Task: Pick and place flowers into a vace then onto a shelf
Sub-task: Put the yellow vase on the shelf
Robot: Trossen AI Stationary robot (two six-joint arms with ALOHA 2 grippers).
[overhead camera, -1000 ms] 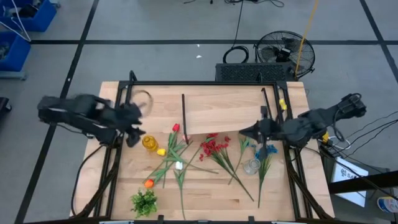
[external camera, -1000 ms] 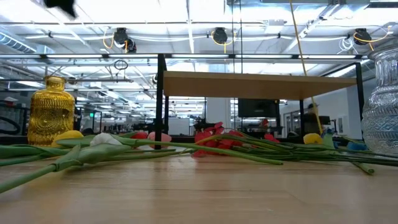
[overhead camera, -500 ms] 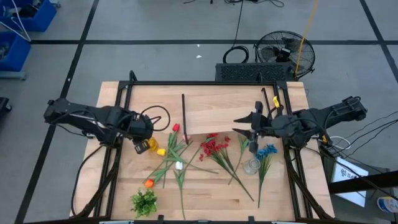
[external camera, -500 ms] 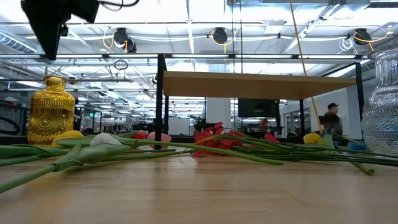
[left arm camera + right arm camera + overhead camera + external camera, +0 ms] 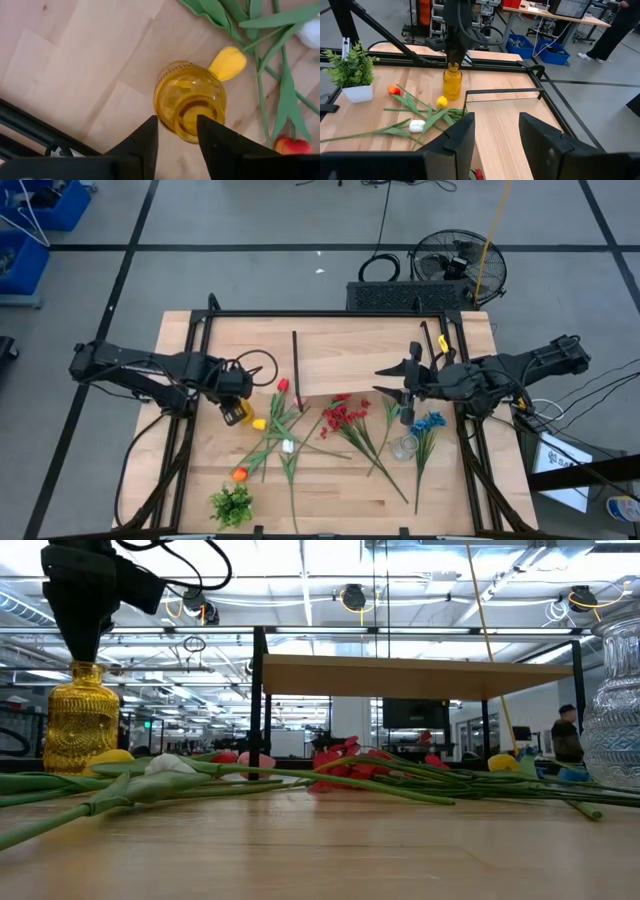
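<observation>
Left gripper (image 5: 176,137) is hovering, jaws spread, directly over the yellow vase (image 5: 190,100); flowers (image 5: 300,425) are lying at its three o'clock on the counter (image 5: 340,500); right gripper (image 5: 395,385), jaws spread, is waiting beside the shelf (image 5: 345,365)

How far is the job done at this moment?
Nothing looks done: the flowers all lie on the table, and the shelf carries nothing. In hand: the left gripper, open, hangs right above the yellow vase; the right gripper, open, is above the table beside the clear vase. Left: fill a vase, then place it on the shelf.
</observation>
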